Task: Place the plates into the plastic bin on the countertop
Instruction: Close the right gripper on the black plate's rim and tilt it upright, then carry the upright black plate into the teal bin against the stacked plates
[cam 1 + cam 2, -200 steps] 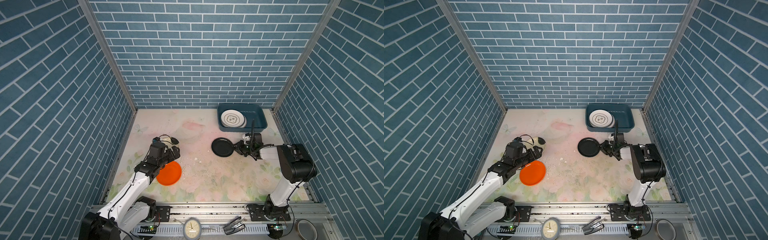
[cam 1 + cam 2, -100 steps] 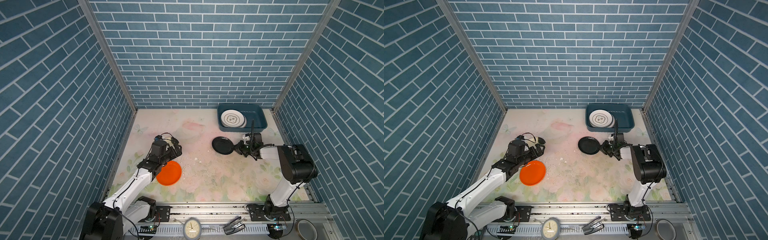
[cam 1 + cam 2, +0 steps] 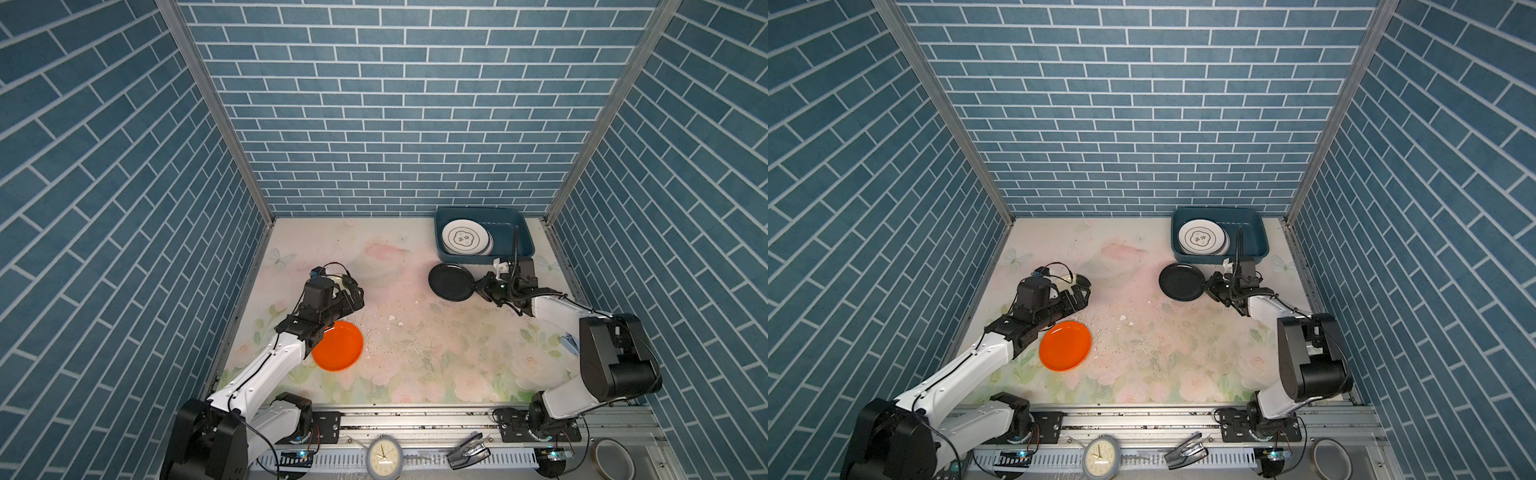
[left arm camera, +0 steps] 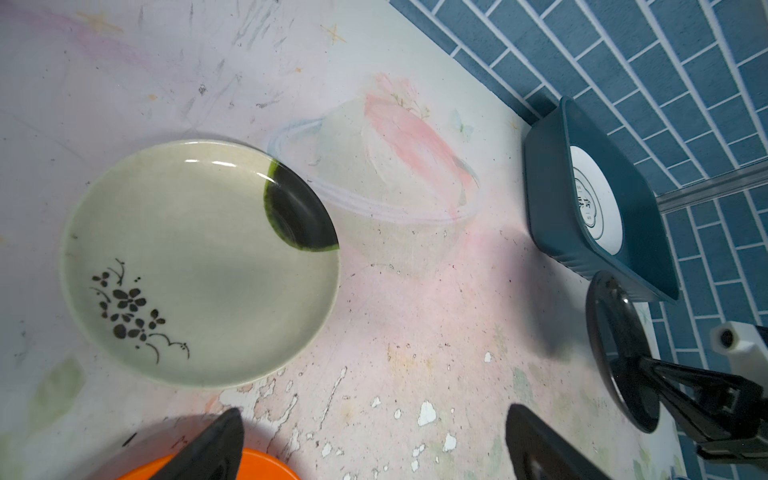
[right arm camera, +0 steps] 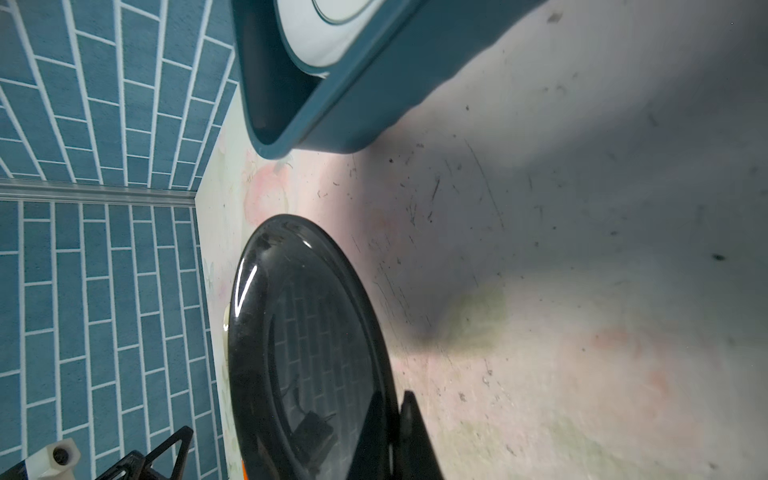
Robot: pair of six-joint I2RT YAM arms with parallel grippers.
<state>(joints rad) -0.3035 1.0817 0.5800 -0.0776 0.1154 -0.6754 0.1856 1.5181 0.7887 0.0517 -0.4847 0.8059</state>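
Three blue-brick walls [image 3: 395, 124] enclose the scuffed floral countertop [image 3: 415, 332]; left claw [image 3: 358, 297] gapes wide, right claw [image 3: 478, 286] pinches the black plate [image 3: 451, 281].

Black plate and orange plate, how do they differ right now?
Grip: the right gripper clamps the black plate at its rim; the orange plate lies free on the countertop. Place: black plate beside the plastic bin, orange plate far from it. Both plain, round, outside the bin.

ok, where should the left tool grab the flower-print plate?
Its rim, on the edge facing the left tool. The flower-print plate lies flat on the countertop, so likely only its upturned lip is pinchable: one finger inside, one outside, coming from the orange plate's side.
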